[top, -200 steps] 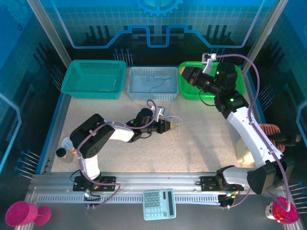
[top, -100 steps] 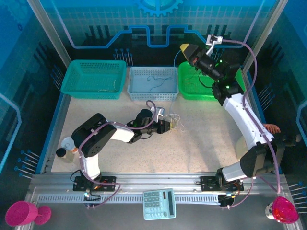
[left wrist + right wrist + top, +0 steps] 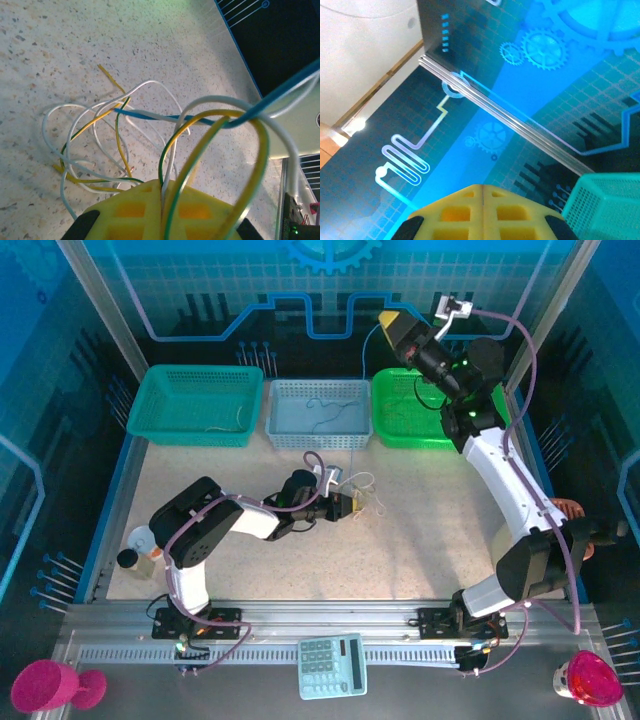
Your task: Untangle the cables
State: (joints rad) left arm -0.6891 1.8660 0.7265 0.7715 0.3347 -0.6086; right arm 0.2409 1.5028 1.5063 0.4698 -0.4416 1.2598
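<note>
Left gripper (image 3: 352, 504) lying low, pinching 1 clump of cables (image 3: 150, 115) (strand count unclear) | right gripper (image 3: 388, 320) reaching high, fingers (image 3: 451, 212) pressing together | 3 baskets (image 3: 190, 400) sitting behind

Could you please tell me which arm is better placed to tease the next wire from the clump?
Probably left. The left fingers are shut on the cables on the table. The right fingers are shut, high up near the green basket, far from the clump.

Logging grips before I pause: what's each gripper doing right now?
Left gripper: closed on the cables.
Right gripper: closed on a single blue wire.
</note>
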